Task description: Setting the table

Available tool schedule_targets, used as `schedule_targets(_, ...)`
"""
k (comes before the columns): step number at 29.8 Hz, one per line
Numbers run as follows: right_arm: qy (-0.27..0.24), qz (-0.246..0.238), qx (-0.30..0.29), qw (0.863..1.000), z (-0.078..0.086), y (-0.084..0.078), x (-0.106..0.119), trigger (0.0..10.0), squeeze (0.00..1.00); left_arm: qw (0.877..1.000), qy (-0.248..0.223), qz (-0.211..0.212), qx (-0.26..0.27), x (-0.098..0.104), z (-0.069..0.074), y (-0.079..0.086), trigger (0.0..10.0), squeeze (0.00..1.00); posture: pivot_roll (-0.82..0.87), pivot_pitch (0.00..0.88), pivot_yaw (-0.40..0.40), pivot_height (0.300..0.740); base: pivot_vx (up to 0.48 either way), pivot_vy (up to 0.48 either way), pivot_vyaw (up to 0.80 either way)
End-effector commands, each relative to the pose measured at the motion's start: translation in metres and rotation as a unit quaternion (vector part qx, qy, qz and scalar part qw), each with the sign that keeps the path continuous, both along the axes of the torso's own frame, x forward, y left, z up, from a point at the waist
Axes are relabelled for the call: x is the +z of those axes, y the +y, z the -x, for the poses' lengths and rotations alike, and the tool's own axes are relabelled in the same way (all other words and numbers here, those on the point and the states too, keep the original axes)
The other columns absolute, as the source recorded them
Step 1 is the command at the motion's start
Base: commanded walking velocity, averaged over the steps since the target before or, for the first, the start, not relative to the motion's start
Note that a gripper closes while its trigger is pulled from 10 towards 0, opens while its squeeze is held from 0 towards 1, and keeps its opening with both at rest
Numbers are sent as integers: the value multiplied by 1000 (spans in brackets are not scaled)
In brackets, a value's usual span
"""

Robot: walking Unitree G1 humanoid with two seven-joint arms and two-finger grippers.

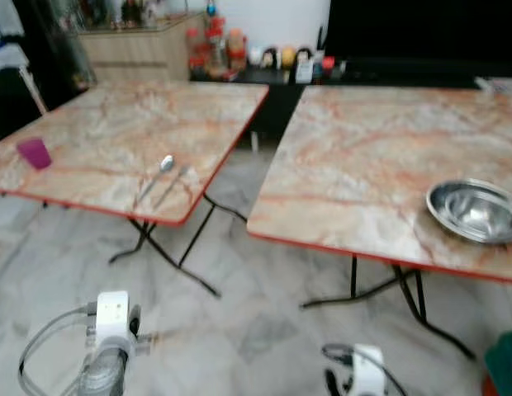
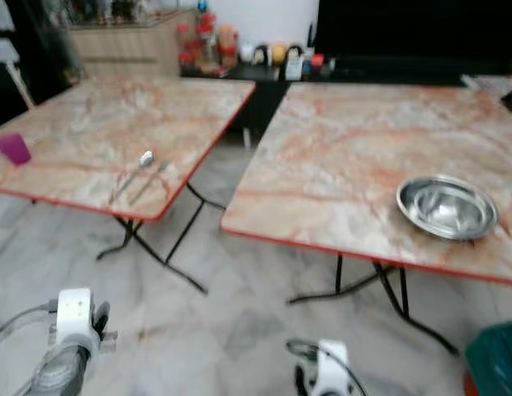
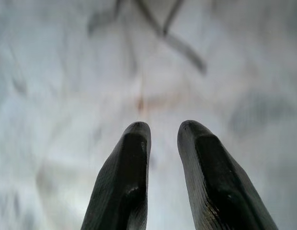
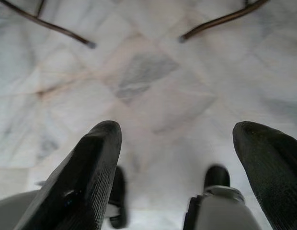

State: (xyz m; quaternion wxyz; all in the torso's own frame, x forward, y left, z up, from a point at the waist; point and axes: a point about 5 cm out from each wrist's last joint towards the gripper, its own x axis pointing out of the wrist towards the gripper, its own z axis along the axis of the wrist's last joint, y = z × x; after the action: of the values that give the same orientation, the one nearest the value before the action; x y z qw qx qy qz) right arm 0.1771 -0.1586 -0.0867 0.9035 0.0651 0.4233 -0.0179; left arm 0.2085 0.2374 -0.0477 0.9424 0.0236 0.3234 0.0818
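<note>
Scene: we are standing before two marble-patterned folding tables with red edges, the left table [image 1: 116, 140] and the right table [image 1: 380, 157], set apart by a gap of pale marble floor [image 1: 239, 330]
Bowl: a shiny steel bowl [image 1: 474, 209] is sitting upright near the front edge of the right table, toward our right side
Cutlery: a spoon [image 1: 157, 175] and what looks like a second utensil [image 1: 172, 186] are lying side by side near the front corner of the left table; blur is keeping us from telling whether they touch
Cup: a small purple cup [image 1: 35, 153] is standing on the left table near its left edge, well apart from the cutlery
Left gripper: our left gripper [image 3: 163, 132] is hanging low over the floor, its two black fingers [image 3: 127, 177] close together with a narrow gap between them, gripping nothing
Right gripper: our right gripper [image 4: 177, 132] is also pointing down at the floor, its jaws spread wide and empty
Background: a wooden cabinet [image 1: 136, 49] and a row of bottles and jars [image 1: 239, 54] are lining the far wall behind the tables
Corner: a dark green object [image 1: 505, 363] is showing at the lower right, too cut off for us to identify
</note>
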Motion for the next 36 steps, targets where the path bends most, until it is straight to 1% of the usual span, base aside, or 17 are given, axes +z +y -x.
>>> schedule_targets(1,-2,12,-5,1000,-2,-9,1,10000,0,1000,18,0,-24,-4,0,-9,10000,0,86,0,84,728,0,472,0)
schedule_targets(2,-3,12,-5,1000,-2,-9,2,10000,0,999,24,1,-26,-6,1,-10,10000,0,84,0,83,728,0,472,0)
schedule_targets(5,-3,12,-7,1000,-3,-9,2,10000,0,999,36,5,-32,-10,2,-15,10000,0,84,0,84,728,0,0,0)
schedule_targets(6,-3,12,-8,1000,-3,-9,2,10000,0,998,50,0,-43,-13,3,-19,10000,0,82,0,87,728,0,0,0)
schedule_targets(7,-2,12,-9,1000,-2,-9,2,10000,0,998,53,7,-44,-14,2,-22,10000,0,82,0,87,728,0,0,0)
schedule_targets(12,1,14,-12,1000,0,-10,1,10000,0,998,41,19,-40,-13,-1,-26,10000,0,82,0,88,728,0,0,0)
schedule_targets(15,5,14,-15,1000,1,-10,0,10000,0,998,47,20,-31,-14,0,-27,10000,0,82,0,88,728,0,0,0)
schedule_targets(25,4,12,-16,1000,-1,-11,1,10000,0,998,60,24,-26,-19,5,-29,10000,0,83,0,86,728,0,341,-621)
schedule_targets(31,-4,12,-15,1000,-3,-10,2,10000,0,998,62,22,-23,-19,6,-28,10000,0,83,0,86,728,0,382,0)
schedule_targets(36,0,10,-22,1000,-3,-11,2,10000,0,998,62,21,-22,-19,6,-27,10000,0,85,0,86,728,0,392,-93)
